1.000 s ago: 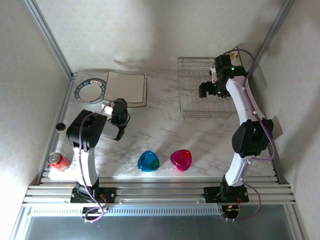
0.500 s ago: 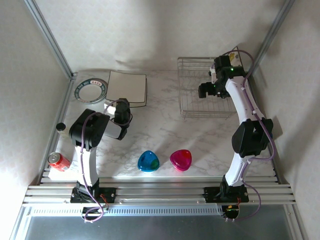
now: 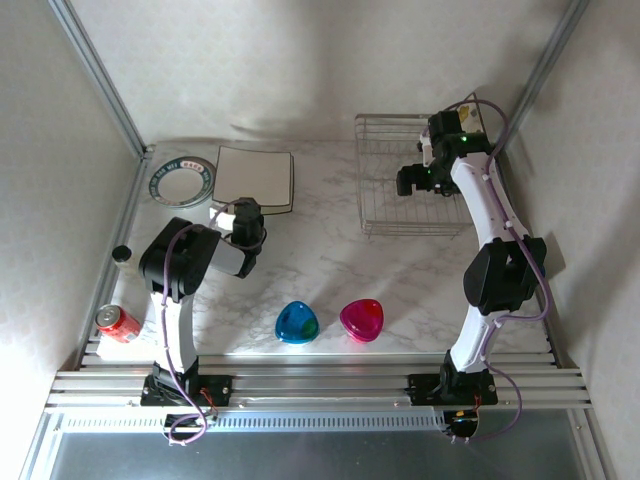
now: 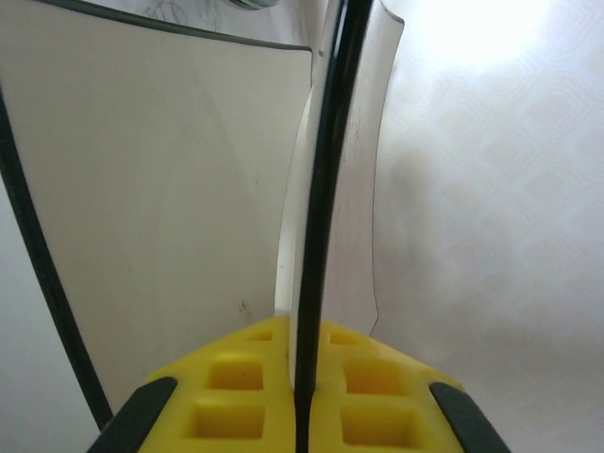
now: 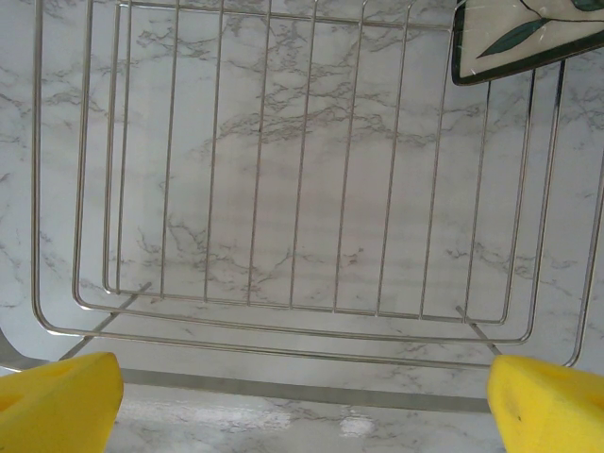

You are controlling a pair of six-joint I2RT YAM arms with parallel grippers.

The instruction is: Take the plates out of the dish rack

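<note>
Your left gripper [image 3: 244,214] is clamped on the near edge of the square plate [image 3: 255,176], upper left. Your right gripper [image 5: 302,401] hangs spread wide over the dish rack [image 3: 390,190], with open wire floor beneath.

No wording, number or brand legible anywhere. Faint lettering-like marks around the dark rim of the round plate [image 3: 181,181] at the far left, too small to make out. Pale marking on the side of the red can [image 3: 118,322] at the near left, too blurred to read.
</note>
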